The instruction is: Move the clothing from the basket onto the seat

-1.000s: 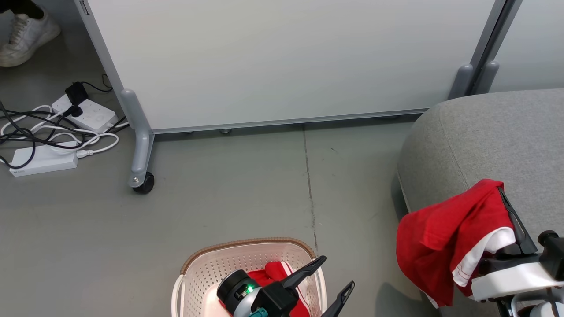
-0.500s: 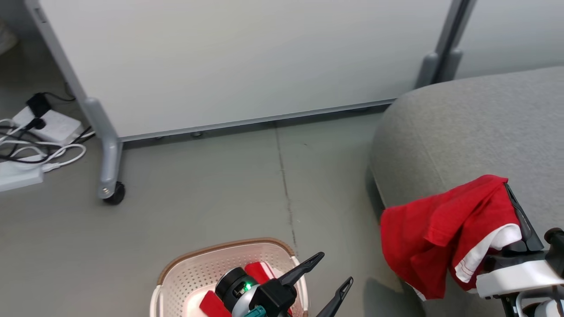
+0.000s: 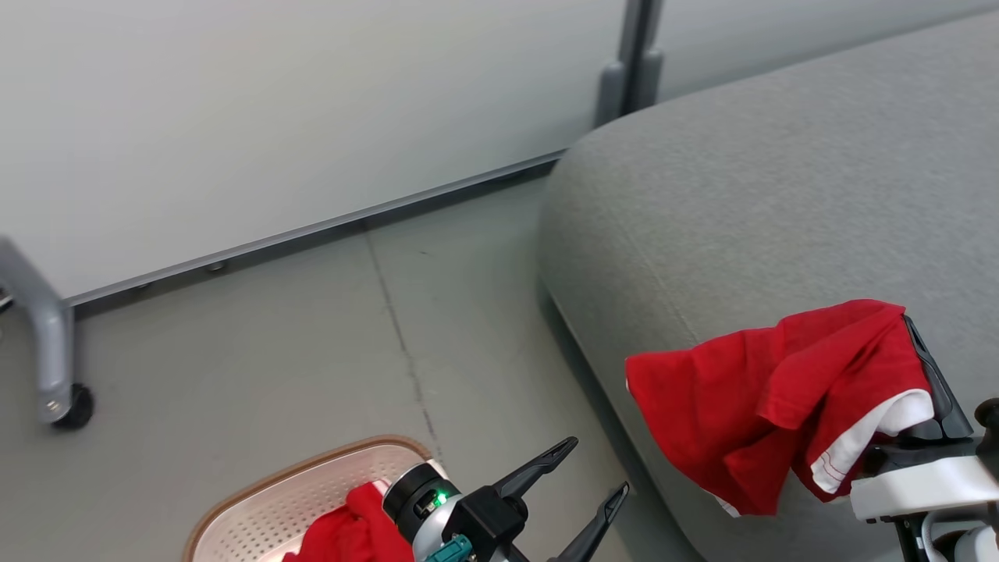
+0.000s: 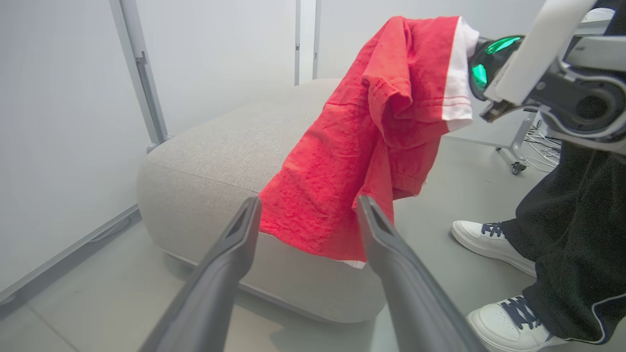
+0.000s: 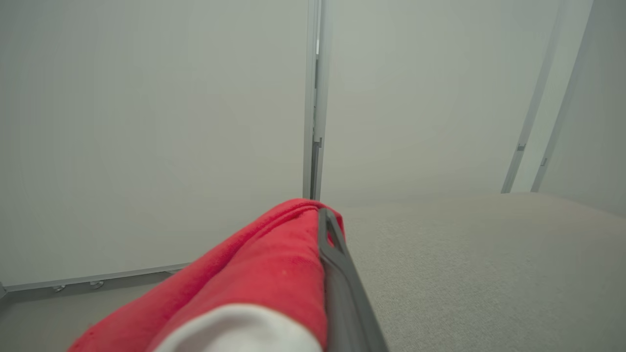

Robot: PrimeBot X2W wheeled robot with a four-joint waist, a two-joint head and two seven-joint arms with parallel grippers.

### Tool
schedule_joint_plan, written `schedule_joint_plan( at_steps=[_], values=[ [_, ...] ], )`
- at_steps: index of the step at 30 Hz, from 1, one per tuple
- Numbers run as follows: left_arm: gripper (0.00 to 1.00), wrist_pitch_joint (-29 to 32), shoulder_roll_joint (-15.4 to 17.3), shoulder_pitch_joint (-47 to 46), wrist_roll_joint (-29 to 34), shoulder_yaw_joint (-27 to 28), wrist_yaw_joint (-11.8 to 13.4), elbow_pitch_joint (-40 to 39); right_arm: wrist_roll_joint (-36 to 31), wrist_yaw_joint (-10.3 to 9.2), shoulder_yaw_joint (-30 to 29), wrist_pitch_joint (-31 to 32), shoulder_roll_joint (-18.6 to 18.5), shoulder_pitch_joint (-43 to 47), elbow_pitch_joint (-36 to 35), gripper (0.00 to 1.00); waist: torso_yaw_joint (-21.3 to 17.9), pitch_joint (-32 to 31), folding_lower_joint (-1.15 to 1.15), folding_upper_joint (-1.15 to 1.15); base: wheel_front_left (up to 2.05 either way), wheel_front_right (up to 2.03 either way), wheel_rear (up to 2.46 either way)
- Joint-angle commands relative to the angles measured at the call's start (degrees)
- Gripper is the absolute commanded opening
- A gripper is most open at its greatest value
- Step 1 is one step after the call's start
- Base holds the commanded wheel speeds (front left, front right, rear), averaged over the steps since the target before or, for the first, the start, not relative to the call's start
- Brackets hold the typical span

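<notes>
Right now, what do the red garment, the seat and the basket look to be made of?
The red garment: soft matte cloth, probably cotton; it crinkles and drapes. The seat: grey upholstery fabric, fine weave. The basket: smooth cream plastic, judging by its moulded holes.

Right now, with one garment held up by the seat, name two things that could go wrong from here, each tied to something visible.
1. The red garment hangs from the shut right gripper near the edge of the seat; released here, it might slide to the floor.
2. A person's shoes stand close beside the seat, so a wide swing could strike them.
</notes>
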Motion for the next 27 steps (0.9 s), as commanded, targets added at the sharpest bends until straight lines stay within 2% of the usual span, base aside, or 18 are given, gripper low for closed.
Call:
schedule_joint_plan(
  at_steps=[1, 11, 27],
  values=[
    [1.00, 0.0, 0.2, -0.7, 0.0, 0.2, -0.1, -0.2, 0.2, 0.01, -0.1, -0.2, -0.4, -0.1, -0.1, 0.00, -2.6, 0.6, 0.00, 0.00, 0.00, 0.00, 0.00],
    [1.00, 0.0, 0.2, -1.6, 0.2, 0.2, -0.1, -0.1, 0.2, 0.01, -0.4, -0.2, 0.2, -0.8, -0.2, 0.00, -9.6, 1.4, 0.00, 0.00, 0.00, 0.00, 0.00],
    [1.00, 0.0, 0.2, -2.9, -0.7, -2.1, -0.1, 0.6, 1.4, 0.01, -2.3, -0.2, 1.4, 0.7, -0.8, 0.00, -10.1, 1.8, 0.00, 0.00, 0.00, 0.00, 0.00]
  ],
)
